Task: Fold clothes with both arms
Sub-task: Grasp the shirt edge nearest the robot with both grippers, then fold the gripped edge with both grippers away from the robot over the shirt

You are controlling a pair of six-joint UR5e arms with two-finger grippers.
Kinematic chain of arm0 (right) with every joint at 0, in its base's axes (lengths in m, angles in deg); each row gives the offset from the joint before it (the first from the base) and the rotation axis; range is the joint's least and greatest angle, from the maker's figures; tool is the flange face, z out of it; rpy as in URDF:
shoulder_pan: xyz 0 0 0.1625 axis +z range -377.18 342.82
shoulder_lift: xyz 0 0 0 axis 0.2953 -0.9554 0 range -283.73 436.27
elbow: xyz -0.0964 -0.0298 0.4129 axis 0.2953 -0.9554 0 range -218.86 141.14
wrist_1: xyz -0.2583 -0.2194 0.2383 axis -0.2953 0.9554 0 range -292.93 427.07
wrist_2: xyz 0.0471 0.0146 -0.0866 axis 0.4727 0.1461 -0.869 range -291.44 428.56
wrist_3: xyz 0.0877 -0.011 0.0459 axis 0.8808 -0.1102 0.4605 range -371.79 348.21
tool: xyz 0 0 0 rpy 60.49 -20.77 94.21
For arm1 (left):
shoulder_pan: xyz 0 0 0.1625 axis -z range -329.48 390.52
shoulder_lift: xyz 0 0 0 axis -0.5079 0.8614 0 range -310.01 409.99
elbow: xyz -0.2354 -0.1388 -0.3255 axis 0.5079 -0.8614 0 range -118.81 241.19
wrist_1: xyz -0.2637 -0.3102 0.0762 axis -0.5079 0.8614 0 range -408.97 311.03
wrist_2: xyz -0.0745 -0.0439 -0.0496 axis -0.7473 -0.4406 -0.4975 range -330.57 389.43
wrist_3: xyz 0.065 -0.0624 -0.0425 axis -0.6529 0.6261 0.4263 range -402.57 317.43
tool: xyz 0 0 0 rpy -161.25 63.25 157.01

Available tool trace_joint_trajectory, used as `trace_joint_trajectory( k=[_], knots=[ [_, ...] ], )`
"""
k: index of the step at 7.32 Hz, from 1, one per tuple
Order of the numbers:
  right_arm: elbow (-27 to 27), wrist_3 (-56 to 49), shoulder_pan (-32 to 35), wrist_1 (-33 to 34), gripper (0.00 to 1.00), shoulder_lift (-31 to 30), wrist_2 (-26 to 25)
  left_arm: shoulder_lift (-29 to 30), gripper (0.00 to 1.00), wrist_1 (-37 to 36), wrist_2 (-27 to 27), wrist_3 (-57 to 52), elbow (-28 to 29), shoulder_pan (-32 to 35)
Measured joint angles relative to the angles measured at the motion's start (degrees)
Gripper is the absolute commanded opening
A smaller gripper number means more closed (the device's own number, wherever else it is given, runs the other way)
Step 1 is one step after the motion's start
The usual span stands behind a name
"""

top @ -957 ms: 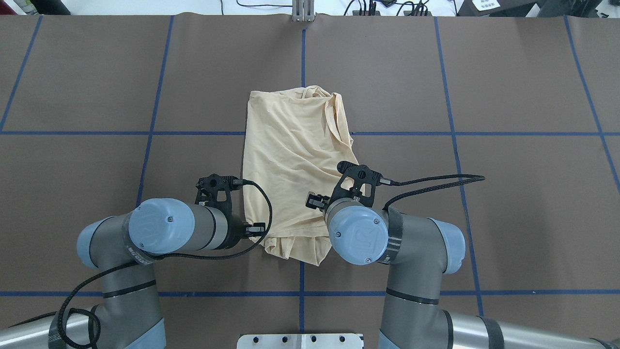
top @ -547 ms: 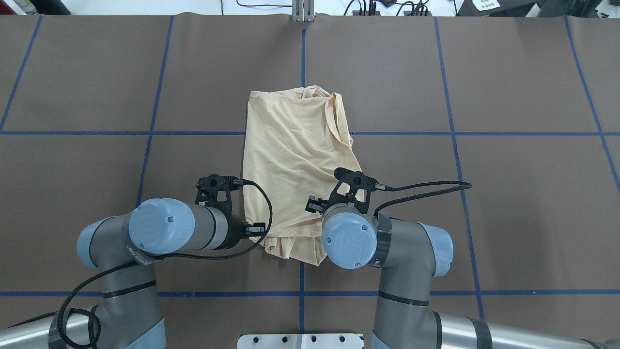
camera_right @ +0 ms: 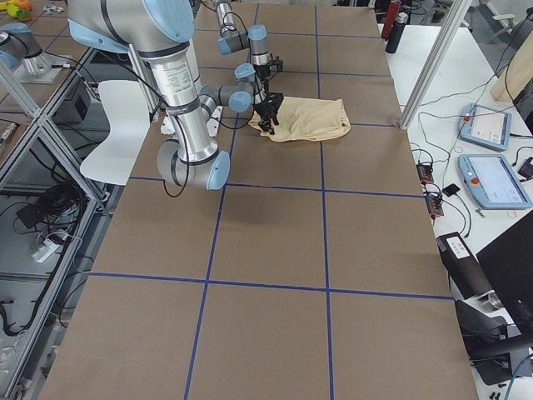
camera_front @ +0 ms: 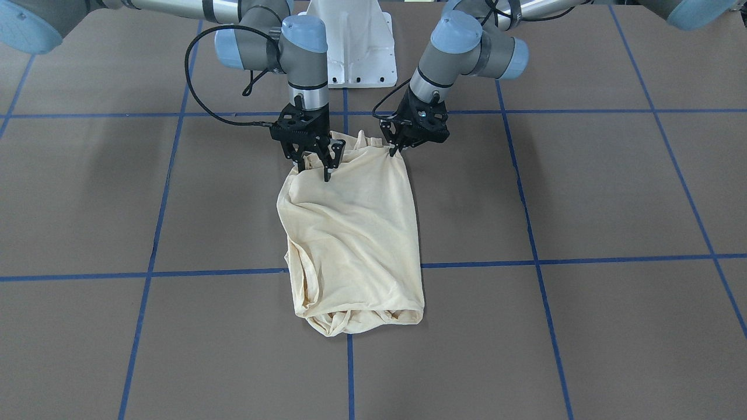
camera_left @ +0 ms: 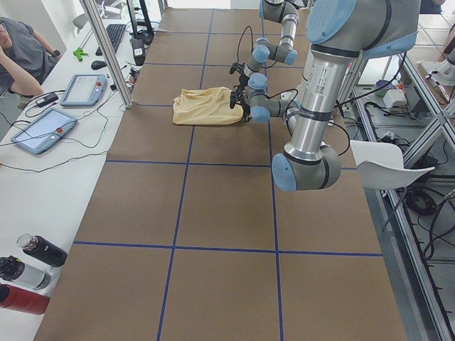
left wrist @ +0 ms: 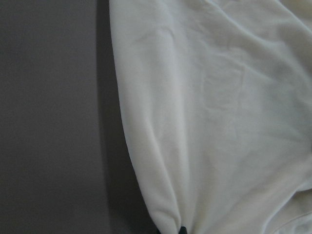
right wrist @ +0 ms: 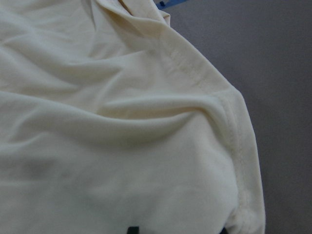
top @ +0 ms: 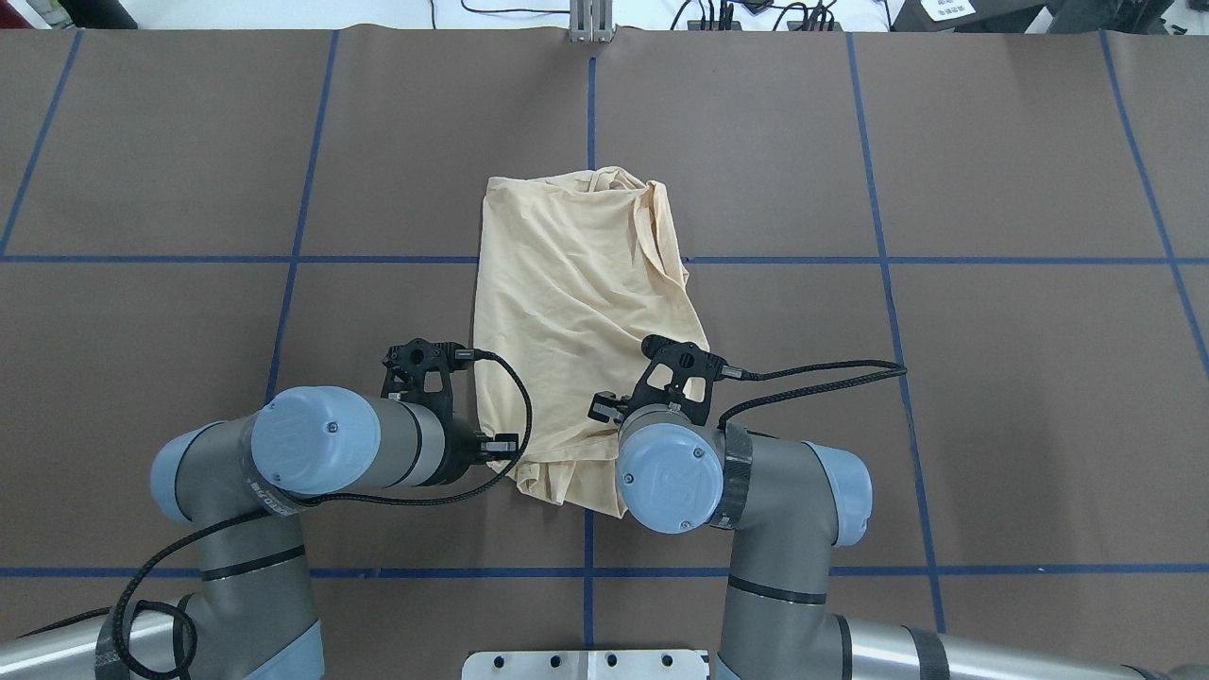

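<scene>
softly wrinkled thin cream t-shirt (camera_front: 356, 239)

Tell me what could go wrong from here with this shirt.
1. The left gripper seems to pinch one corner of the shirt while the right gripper stands open over the other; lifting now could drag it lopsided.
2. The shirt's far end lies bunched, so a fold would likely trap those creases.

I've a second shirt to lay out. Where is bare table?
Bare: the table from the T-shirt out to both ends, past the blue tape lines. Crowded: the shirt's robot-side edge, where left hand and right hand work.
</scene>
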Motion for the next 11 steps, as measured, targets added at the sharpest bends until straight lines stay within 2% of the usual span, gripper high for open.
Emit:
trace_joint_trajectory(
  k=[2, 4, 6, 8, 11],
  knots=[
    [0.9, 0.2, -0.1, -0.1, 0.0, -0.4, -0.2, 0.1, 0.0, 0.0, 0.0, 0.0, 0.0, 0.0],
    [4.3, -0.1, 0.0, 0.0, 0.0, -2.2, -0.1, -0.2, 0.0, -0.1, -0.1, 0.0, -1.4, 0.0],
    [10.7, -0.2, -1.6, 0.6, 0.0, -6.1, -0.1, -0.5, 0.0, -0.1, -0.1, 0.3, -4.4, -0.4],
    [17.6, 0.0, -6.1, 3.6, 0.0, -9.2, -2.2, -0.6, 0.0, -1.2, 0.0, 2.2, -8.0, -2.9],
    [31.0, 1.5, -11.4, 14.0, 0.0, -11.3, -4.1, -0.4, 0.0, -13.3, -0.1, 6.3, -20.4, -8.4]
  ],
)
